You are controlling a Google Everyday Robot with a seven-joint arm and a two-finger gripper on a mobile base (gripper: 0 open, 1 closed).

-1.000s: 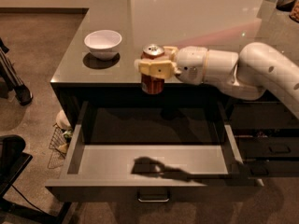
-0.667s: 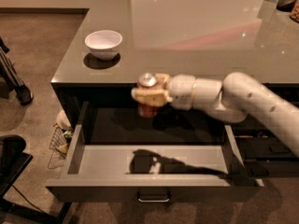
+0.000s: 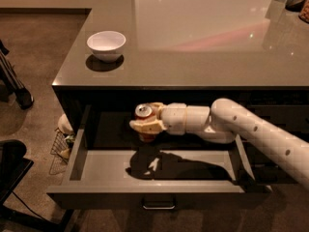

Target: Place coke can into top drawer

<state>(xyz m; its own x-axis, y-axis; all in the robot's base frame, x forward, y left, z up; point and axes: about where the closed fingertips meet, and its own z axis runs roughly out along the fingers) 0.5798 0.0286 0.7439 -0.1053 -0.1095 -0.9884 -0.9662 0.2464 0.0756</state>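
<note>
the gripper (image 3: 146,125), centre of frame, is clamped around the upright coke can (image 3: 143,112), inside the open top drawer (image 3: 76,154) near its back. judging by the shadow, the can hangs above the floor; released here, it could topple.

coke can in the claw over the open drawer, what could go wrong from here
1. The claw holds the coke can upright, apparently above the floor of the top drawer, judging by the shadow. If released there, it may tip and roll.
2. The can sits below and just in front of the edge of the countertop, so an upward move that drifts back could knock it.
</note>
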